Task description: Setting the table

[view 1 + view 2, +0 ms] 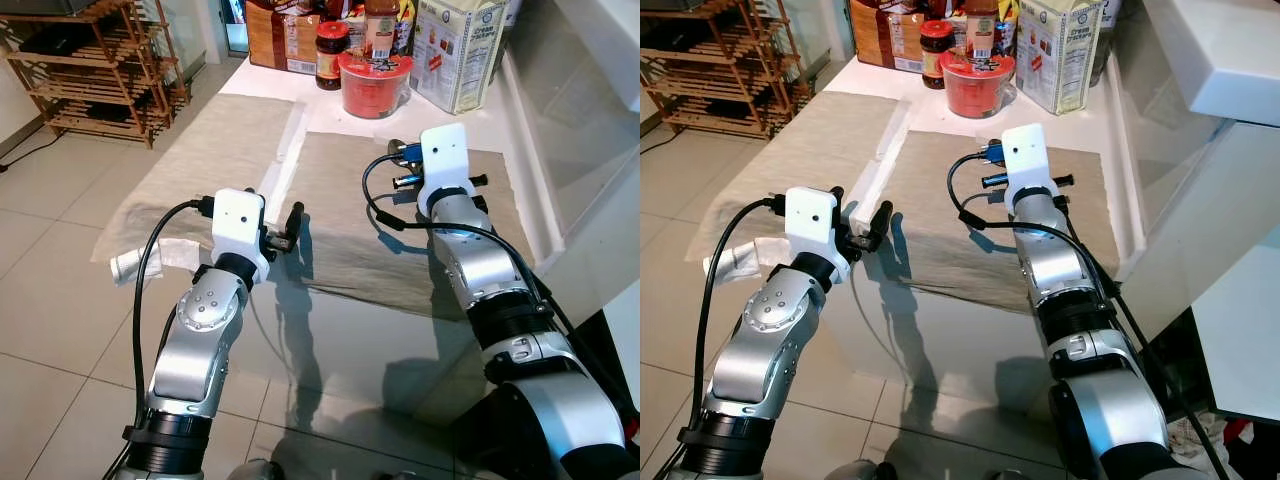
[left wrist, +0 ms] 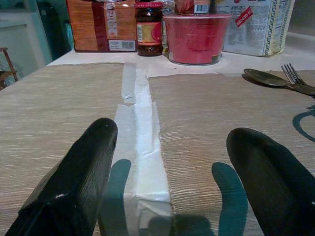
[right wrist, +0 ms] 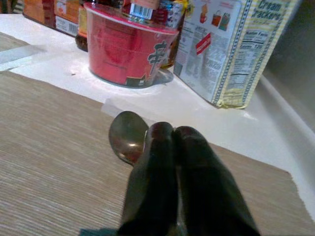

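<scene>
Two mats (image 1: 420,200) lie on the worktop (image 1: 275,85), spoon (image 3: 127,137) just beyond the right gripper's (image 3: 170,135) closed jaws, left gripper (image 2: 170,162) spread empty; plates seem still to come.

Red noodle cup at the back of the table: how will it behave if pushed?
Red noodle cup narrows toward its base, so a high push may tip it. Looks like thin packaging: probably light, easily dented. Jar and cracker box stand close, so sliding it could nudge them.
</scene>
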`<state>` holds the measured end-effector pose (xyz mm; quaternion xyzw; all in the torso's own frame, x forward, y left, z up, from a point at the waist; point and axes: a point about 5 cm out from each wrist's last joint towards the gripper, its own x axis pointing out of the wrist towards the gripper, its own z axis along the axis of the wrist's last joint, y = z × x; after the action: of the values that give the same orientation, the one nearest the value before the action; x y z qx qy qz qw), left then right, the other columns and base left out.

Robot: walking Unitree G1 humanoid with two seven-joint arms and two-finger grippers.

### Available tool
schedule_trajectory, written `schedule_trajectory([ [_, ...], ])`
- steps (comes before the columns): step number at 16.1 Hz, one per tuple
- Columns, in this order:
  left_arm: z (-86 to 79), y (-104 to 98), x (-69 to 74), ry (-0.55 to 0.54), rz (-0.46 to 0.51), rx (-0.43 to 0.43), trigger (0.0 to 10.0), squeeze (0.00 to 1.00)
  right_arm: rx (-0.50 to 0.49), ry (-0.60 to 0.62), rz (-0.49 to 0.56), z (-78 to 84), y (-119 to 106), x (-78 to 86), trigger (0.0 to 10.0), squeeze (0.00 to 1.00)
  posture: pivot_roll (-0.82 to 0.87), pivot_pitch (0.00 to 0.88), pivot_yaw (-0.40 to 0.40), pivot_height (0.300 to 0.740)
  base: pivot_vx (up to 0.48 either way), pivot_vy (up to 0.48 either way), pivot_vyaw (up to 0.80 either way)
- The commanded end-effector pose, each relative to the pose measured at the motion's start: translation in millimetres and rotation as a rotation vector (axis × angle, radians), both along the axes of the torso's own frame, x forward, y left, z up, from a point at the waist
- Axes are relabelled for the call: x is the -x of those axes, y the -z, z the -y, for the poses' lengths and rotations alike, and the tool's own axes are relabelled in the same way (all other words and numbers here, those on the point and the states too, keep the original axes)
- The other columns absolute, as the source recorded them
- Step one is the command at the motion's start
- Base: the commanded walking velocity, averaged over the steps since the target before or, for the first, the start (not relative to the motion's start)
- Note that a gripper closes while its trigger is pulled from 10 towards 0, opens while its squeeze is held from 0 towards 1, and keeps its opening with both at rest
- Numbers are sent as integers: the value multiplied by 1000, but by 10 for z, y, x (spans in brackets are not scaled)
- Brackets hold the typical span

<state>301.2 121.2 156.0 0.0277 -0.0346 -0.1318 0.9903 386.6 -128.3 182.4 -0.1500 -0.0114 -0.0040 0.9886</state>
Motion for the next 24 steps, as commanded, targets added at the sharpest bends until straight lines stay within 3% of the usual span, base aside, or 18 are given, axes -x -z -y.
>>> schedule_trajectory([
  [1,2,-12,0,-5,-1,-11,10000,0,-34,-16,42,-37,-123,-3,10000,957,27,64,21,740,0,0,0],
  [3,4,-10,5,-5,1,-10,10000,0,-112,-64,-26,-134,-68,46,10000,1000,28,59,19,740,0,0,0],
  [5,1,-10,5,-4,2,-12,10000,0,-95,-58,-60,-157,-42,84,10000,1000,28,54,18,740,0,0,0],
  [6,0,-12,3,-4,3,-12,10000,0,-113,-48,-77,-151,-23,92,10000,0,28,52,18,740,0,0,0],
  [7,0,-13,2,-4,3,-12,10000,0,-154,-54,-94,-156,-6,98,10000,0,27,49,18,740,0,0,0],
  [9,3,-12,2,-2,4,-13,10000,0,-333,-2,-176,-66,98,124,10000,0,26,46,17,740,0,0,0],
  [11,2,-12,6,-2,7,-16,10000,0,-346,66,-168,88,111,139,10000,0,28,41,13,740,0,0,0],
  [17,-11,-19,0,-2,8,-21,10000,0,-477,121,-307,214,321,210,10000,0,27,43,19,740,0,0,0],
  [19,-8,-21,-6,1,8,-22,10000,0,-455,122,-328,243,369,219,10000,0,30,42,21,740,0,0,0],
  [21,-14,-27,-8,-1,10,-24,10000,0,-443,22,-273,87,228,233,10000,0,33,42,21,740,0,0,0],
  [24,-17,-30,-8,-3,13,-23,10000,0,-308,-30,-186,1,117,262,10000,0,33,42,20,740,0,0,0],
])
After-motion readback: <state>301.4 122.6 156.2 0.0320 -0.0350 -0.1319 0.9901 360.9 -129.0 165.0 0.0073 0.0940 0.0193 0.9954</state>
